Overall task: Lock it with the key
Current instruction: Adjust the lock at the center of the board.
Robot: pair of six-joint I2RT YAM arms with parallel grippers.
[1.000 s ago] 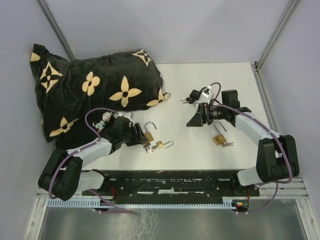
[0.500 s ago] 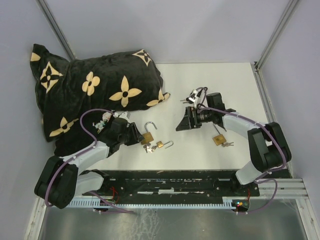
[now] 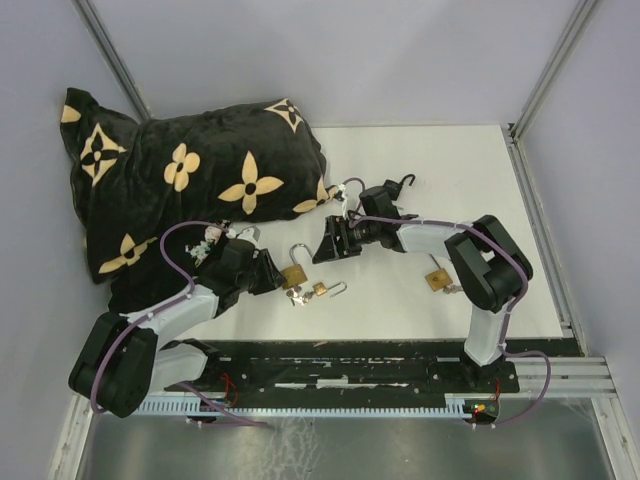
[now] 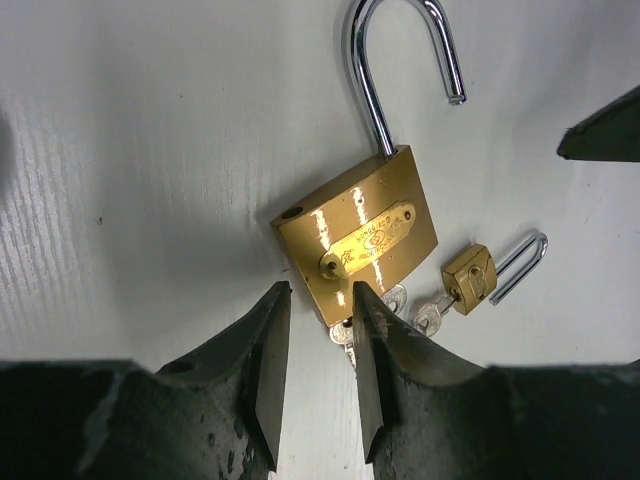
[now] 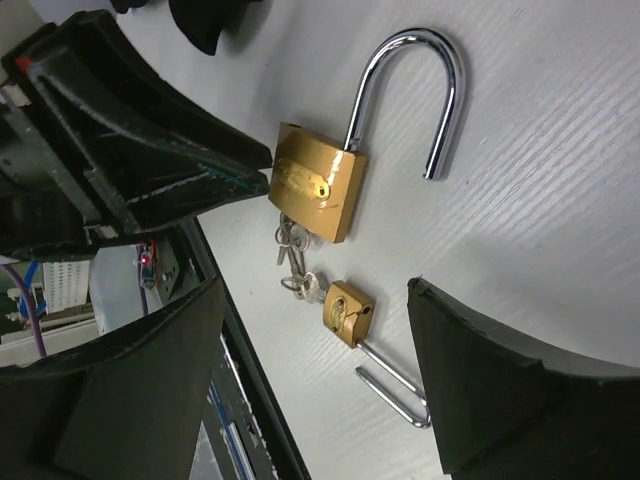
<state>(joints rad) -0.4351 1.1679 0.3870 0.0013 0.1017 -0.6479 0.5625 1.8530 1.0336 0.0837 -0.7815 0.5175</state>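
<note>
You are looking at a white table with grey walls around it and a metal post in the back corner. A black pillow with tan flowers lies at the back left.

The big gold padlock lies flat near the middle, its silver loop open, with keys at its bottom edge. It has an oval label (the writing is too small to read). A small padlock lies just beside it, also open. Another lock lies far to the right.

Your left gripper has its fingers a little apart, with the big lock's corner between the tips; you cannot tell if they pinch it. Your right gripper is spread wide above both locks and holds nothing.
</note>
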